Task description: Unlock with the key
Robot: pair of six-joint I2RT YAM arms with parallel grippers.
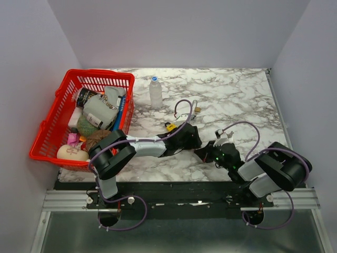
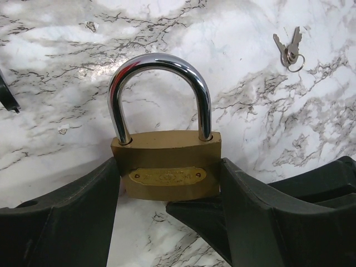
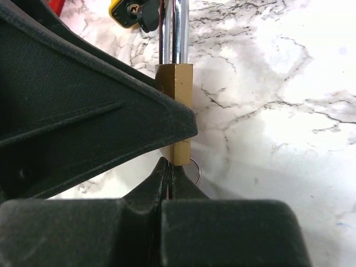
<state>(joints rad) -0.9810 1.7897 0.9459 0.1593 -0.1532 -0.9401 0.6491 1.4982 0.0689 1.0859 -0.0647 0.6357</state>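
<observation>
Left gripper [image 2: 169,186] up close: both black fingers [image 2: 83,217] press the sides of the brass padlock [image 2: 167,167]; grasping it by the body, jaws wide apart around it; lock upright in the left wrist view, brand plate facing the lens, chrome shackle [image 2: 161,72] seated in both holes, so still locked; padlock sits at mid-table, just above the marble table [image 2: 250,111].

Right gripper [image 3: 168,183] fully clenched, tips right under the bottom edge of the lock; thin sliver pinched between the tips looks like the key [image 3: 169,173], its ring [image 3: 197,168] poking out on the right; blade mostly hidden, can't tell whether it is in the keyhole. Right wrist view shows the padlock edge-on, left finger across it.

Second pair of keys [image 2: 289,49] lies flat on the marble, well apart from the lock, beyond it and to the right.

Top view: both arms meet at table centre, grippers touching or nearly so; yellow item [image 1: 170,126] just beyond the left wrist; clear bottle [image 1: 155,92] upright further back; red basket [image 1: 52,126] full of goods at the left edge.
</observation>
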